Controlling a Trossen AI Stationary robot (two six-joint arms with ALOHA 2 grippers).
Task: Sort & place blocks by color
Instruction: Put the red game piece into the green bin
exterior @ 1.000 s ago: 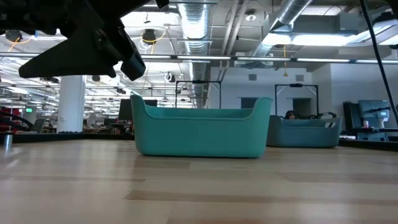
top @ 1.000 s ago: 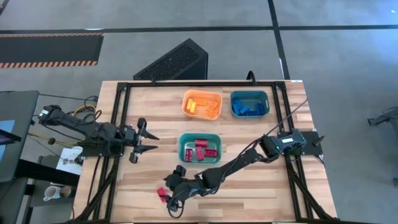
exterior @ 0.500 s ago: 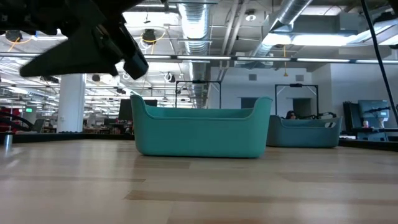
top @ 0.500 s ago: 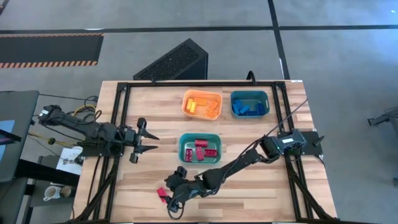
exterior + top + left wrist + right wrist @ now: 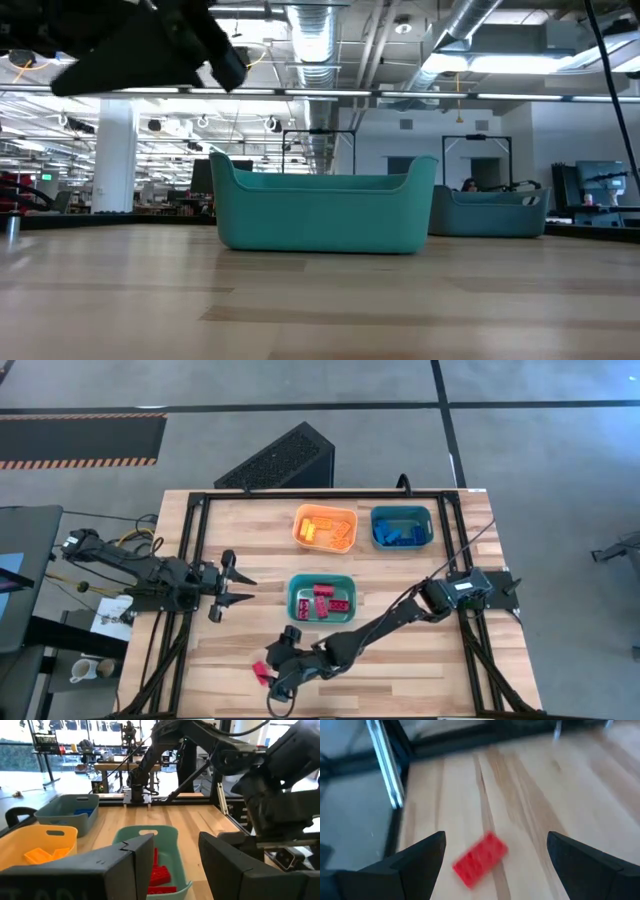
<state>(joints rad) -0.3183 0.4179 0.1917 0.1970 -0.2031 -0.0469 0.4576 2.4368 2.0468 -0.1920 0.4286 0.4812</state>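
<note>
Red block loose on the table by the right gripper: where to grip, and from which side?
Probably across its two long sides, from straight above. The red block lies flat on the table, alone and skewed to the plank lines, so the wrist would need turning to square the fingers. The right gripper is open with the block below and beyond its fingers; the left gripper waits, open, at the table's left.

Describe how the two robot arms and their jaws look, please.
Both arms are dark, slender and jointed. The left gripper ends in two pointed black jaws. The right gripper has broad, flat black jaws, seen from its wrist. A thin dark cable runs to the right arm's base.
</note>
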